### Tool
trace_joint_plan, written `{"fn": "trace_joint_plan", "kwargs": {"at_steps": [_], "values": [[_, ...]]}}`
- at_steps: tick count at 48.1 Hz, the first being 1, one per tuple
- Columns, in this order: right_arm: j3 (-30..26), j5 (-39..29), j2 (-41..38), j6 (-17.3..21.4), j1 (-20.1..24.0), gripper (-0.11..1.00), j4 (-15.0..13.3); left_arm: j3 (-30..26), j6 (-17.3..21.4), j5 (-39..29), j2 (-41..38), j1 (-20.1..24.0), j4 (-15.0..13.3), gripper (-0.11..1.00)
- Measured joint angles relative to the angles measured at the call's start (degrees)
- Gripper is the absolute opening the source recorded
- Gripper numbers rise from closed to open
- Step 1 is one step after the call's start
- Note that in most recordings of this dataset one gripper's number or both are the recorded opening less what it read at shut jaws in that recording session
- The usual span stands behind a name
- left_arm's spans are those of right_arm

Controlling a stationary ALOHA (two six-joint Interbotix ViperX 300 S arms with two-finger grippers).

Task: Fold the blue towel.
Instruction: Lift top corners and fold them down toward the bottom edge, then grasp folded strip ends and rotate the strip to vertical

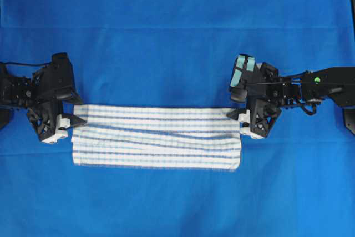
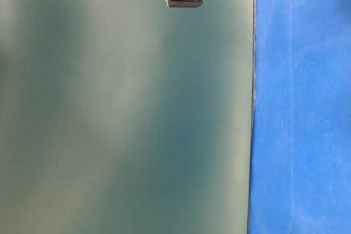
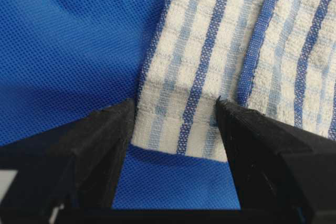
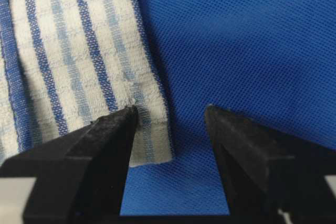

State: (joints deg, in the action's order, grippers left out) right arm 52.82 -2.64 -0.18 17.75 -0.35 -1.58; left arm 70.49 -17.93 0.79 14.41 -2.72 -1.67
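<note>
Two robot grippers at the ends of a folded towel

From above, the white woven blue towel (image 1: 157,137) with thin blue stripes lies in a long strip on the plain blue sheet (image 1: 177,26). Close-ups show the left gripper (image 3: 176,129) apart around a corner and the right gripper (image 4: 170,129) apart beside one.
</note>
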Motion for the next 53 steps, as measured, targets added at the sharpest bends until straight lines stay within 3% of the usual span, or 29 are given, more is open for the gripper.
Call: {"fn": "trace_joint_plan", "kwargs": {"at_steps": [6,13,36,53], "values": [[-0.18,-0.09,0.00,-0.09,-0.09,0.40,0.00,0.00,-0.53,-0.70,-0.09,0.26,0.09,0.39],[-0.26,-0.09,-0.18,-0.35,0.79,0.03,0.00,-0.18,-0.79,-1.58,-0.09,0.18,0.09,0.10],[-0.35,-1.67,1.23,-0.26,1.23,0.02,0.00,-0.97,-0.26,-3.69,1.23,0.18,0.00,0.07],[-1.85,-11.34,15.38,-0.53,1.41,0.02,-0.79,-5.45,-0.35,-19.51,15.47,0.18,0.09,0.07]]}}
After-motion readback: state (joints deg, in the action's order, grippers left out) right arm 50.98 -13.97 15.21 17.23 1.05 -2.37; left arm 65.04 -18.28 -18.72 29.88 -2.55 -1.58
